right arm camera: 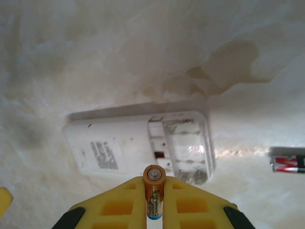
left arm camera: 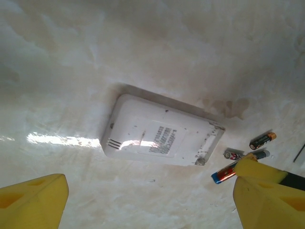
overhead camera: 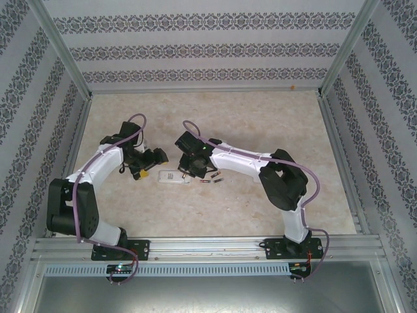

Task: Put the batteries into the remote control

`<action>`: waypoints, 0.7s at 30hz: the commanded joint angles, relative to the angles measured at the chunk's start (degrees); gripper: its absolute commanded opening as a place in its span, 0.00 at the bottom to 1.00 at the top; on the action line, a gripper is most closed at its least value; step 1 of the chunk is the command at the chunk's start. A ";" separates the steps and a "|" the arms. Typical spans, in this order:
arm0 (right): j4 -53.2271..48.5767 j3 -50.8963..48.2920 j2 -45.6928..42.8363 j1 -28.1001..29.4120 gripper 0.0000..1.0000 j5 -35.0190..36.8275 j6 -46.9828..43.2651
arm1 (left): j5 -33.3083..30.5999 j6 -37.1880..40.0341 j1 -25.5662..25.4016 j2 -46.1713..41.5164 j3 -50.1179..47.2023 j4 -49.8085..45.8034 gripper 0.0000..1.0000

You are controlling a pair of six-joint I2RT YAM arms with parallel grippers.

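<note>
- White remote control (right arm camera: 109,148) is lying on the table (right arm camera: 95,57), battery compartment (right arm camera: 183,143) gaping open.
- Right gripper (right arm camera: 155,182) is clenching one battery (right arm camera: 154,198); left gripper (left arm camera: 150,200) is hanging released.

Left arm (overhead camera: 98,163) and right arm (overhead camera: 239,160) were white-shelled with black joints, purple cables (overhead camera: 77,208) alongside. Right gripper (right arm camera: 154,186) fingers (right arm camera: 119,207) were yellow.

The right gripper's fingers (right arm camera: 116,207) hide most of the clamped battery (right arm camera: 154,183), and the right wrist view's right edge cuts off 1 other battery (right arm camera: 288,163). A right gripper finger covers part of the blue-and-red battery (left arm camera: 223,174); the label on the remote (left arm camera: 162,136) is too blurred to read.
</note>
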 commanded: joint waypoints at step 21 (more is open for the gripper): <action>-4.88 1.83 3.65 -1.02 0.14 0.91 -9.18 | 6.85 6.69 1.71 6.71 0.72 -2.40 0.84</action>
